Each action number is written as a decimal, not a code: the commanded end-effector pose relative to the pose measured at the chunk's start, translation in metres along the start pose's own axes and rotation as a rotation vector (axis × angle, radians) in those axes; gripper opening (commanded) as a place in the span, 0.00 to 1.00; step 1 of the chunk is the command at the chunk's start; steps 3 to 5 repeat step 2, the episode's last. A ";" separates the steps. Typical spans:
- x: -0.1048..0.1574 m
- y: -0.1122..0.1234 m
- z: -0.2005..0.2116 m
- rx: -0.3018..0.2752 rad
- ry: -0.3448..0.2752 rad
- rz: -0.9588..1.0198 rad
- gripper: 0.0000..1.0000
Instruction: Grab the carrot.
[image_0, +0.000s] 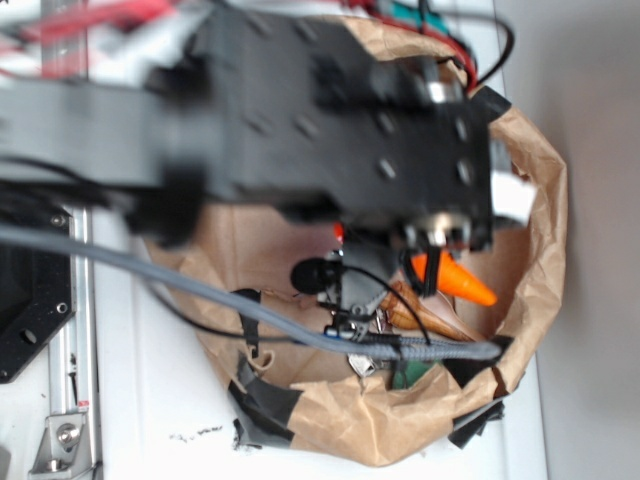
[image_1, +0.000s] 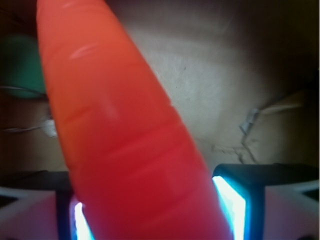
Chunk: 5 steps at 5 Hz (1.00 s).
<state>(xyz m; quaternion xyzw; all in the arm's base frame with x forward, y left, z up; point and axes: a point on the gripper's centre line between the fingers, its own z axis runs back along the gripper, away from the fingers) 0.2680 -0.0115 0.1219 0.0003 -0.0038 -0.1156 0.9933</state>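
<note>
The glossy orange carrot (image_1: 120, 130) fills the middle of the wrist view, running from between my jaws up to the top left. Both lit pads press against its sides, the left pad (image_1: 78, 220) partly hidden behind it and the right pad (image_1: 231, 205) at its edge. My gripper (image_1: 150, 205) is shut on the carrot. In the exterior view the carrot's pointed end (image_0: 465, 281) sticks out to the right below the gripper (image_0: 428, 262), inside the brown paper bag (image_0: 380, 425). Its stem end is hidden by the arm.
The bag's crumpled walls (image_0: 545, 200) surround the gripper. On the bag floor lie a brown wooden shell (image_0: 412, 308), keys (image_0: 352, 328) and a green block (image_0: 408, 374), the block also showing blurred (image_1: 20, 65). A grey cable (image_0: 200, 290) crosses the bag's left rim.
</note>
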 end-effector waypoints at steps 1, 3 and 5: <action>-0.033 0.015 0.067 -0.008 -0.209 0.324 0.00; -0.040 0.009 0.065 -0.010 -0.182 0.354 0.00; -0.040 0.009 0.065 -0.010 -0.182 0.354 0.00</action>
